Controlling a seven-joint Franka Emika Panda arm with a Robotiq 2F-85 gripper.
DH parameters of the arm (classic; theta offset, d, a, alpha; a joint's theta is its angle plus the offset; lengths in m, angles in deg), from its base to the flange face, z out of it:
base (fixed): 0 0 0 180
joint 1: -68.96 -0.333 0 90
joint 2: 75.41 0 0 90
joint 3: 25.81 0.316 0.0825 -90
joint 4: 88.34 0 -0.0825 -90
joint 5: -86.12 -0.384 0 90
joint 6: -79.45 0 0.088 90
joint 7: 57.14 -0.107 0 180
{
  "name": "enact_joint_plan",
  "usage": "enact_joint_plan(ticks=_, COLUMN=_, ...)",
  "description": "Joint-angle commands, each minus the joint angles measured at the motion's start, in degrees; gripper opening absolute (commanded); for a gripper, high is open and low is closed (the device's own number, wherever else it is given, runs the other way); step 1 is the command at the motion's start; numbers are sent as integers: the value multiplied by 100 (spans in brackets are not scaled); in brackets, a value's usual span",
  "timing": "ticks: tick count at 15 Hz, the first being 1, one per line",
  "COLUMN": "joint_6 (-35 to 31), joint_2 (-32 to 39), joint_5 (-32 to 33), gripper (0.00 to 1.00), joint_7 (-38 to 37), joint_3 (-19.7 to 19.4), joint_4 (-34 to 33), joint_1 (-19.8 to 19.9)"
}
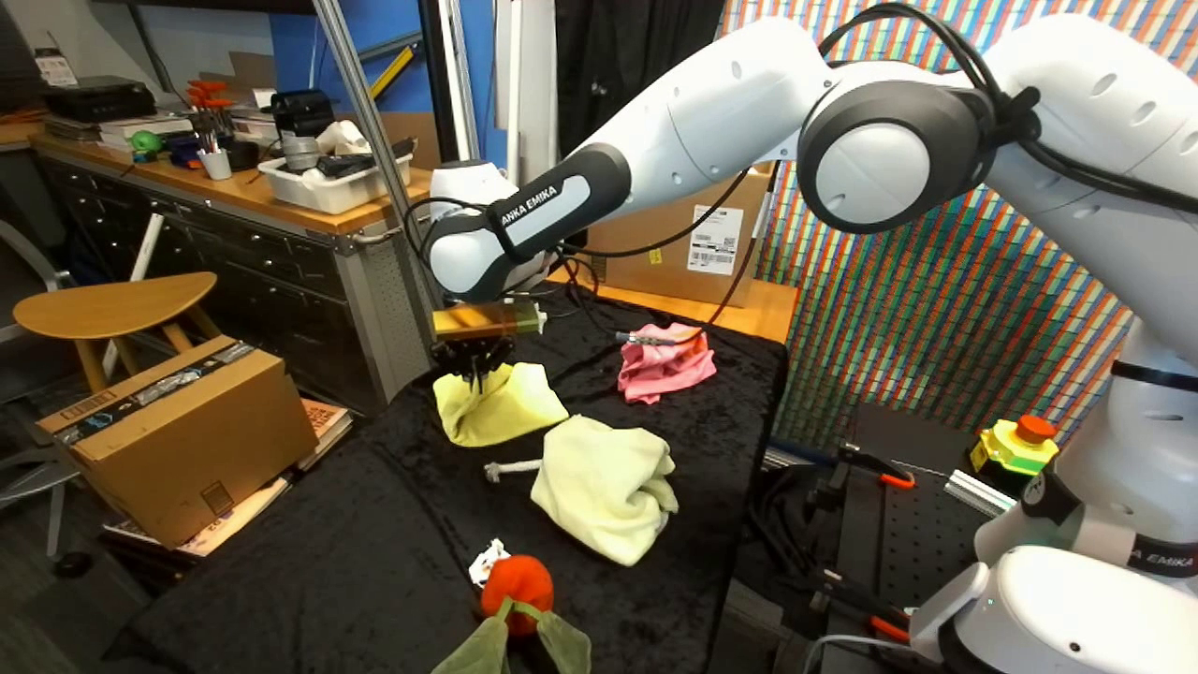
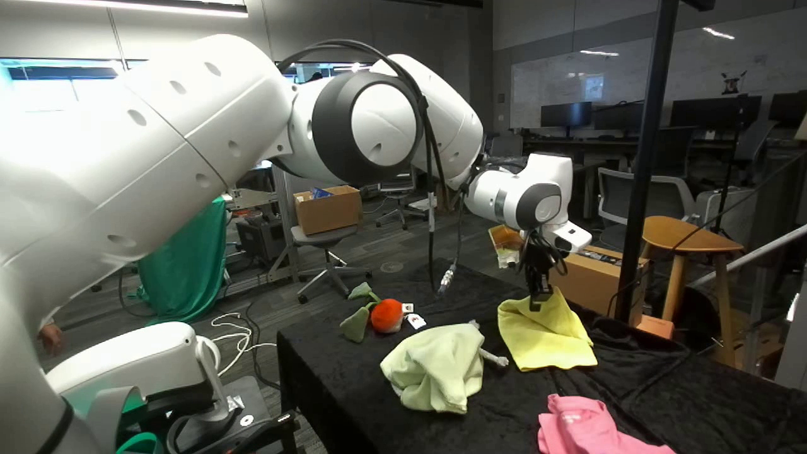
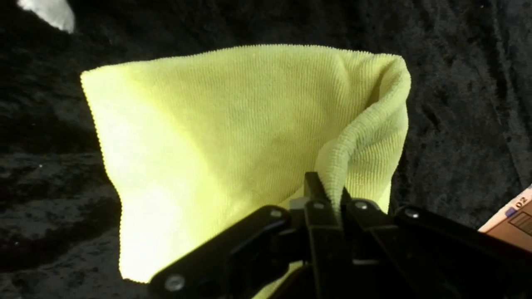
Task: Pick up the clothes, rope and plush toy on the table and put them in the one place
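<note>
Tabletop point(image 1: 374, 562), draped in black, spreads below the gripper point(image 1: 477, 379). White robot arm point(image 1: 711, 112) reaches over it, gripper at its far end, pointing down. Pale green cloth point(image 2: 435, 366) heaped near the gripper, down and left of it in an exterior view. Yellow cloth point(image 3: 232, 116) directly under the gripper: a rolled fold runs between the two fingers point(image 3: 311, 182), which stand close together and pinch it; the rest fans out below them. Pink cloth point(image 1: 666, 370) bunched on the tabletop, apart from the gripper and right of it in an exterior view. Plush toy point(image 2: 386, 315), round, red-orange, green leaves, lies well apart from the gripper, on the opposite side from the pink cloth. Rope point(image 1: 515, 468), white: one end pokes from under the pale green cloth, gripper side, near the yellow cloth. White tags point(image 2: 415, 321) on the toy, gripper side.
</note>
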Motion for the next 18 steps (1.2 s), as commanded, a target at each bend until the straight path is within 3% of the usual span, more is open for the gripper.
enact_joint_plan(ticks=1, joint_6=-75, joint_2=-534, joint_5=260, gripper=6, joint_7=165, joint_3=-144, joint_4=437, joint_1=-123)
enact_joint_plan(ticks=8, joint_6=-372, joint_2=-2418, joint_5=756, gripper=6, joint_7=1180, joint_3=-80, joint_4=2142, joint_1=-137)
enact_joint_plan(ticks=18, joint_6=121, joint_2=-5407, joint_5=682, gripper=6, joint_7=3306, joint_3=366, joint_4=4787, joint_1=107)
